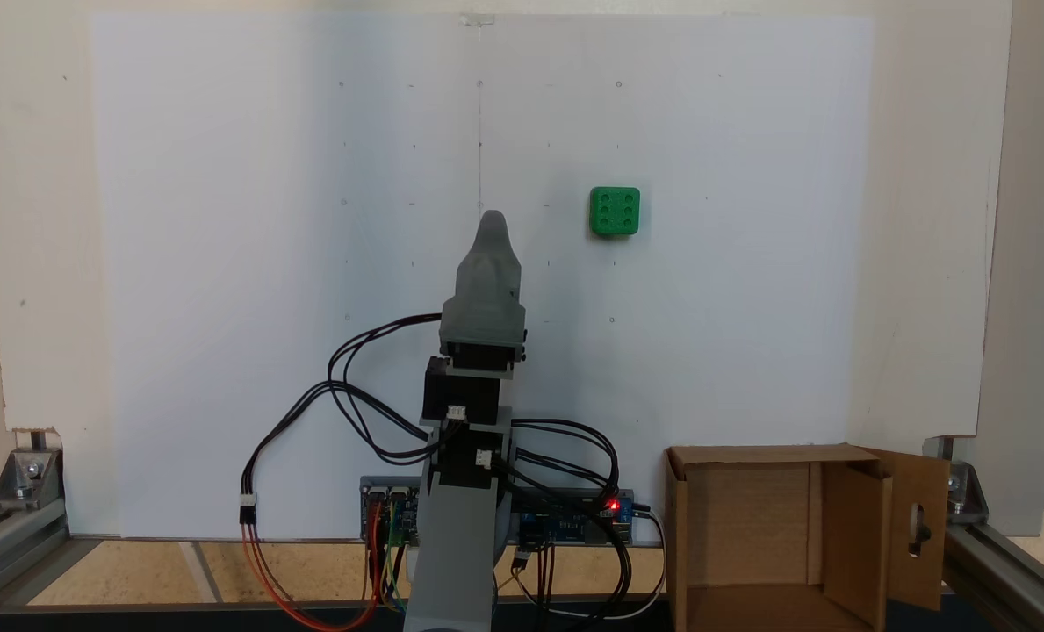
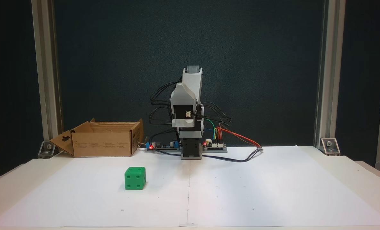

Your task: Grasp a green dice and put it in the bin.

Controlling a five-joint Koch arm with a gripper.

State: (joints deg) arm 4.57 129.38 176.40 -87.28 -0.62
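Observation:
The green dice (image 1: pixel 615 211) (image 2: pixel 135 178) lies alone on the white paper, its six-pip face turned up in a fixed view from above. The bin (image 1: pixel 741 518) (image 2: pixel 102 143) is an open brown cardboard box beside the arm's base, with one flap that has a slot cutout. My gripper (image 1: pixel 493 219) is stretched out forward from the arm (image 2: pixel 186 105) and points toward the middle of the sheet, its tip about level with the dice and to its side. Only one grey tip shows, with nothing seen in it.
Circuit boards (image 1: pixel 574 518) (image 2: pixel 215 145) with lit red LEDs and loose cables (image 1: pixel 346 386) surround the arm's base. Aluminium frame posts (image 2: pixel 46 80) (image 2: pixel 324 80) stand at the table's rear corners. White paper (image 2: pixel 241 191) covers the tabletop.

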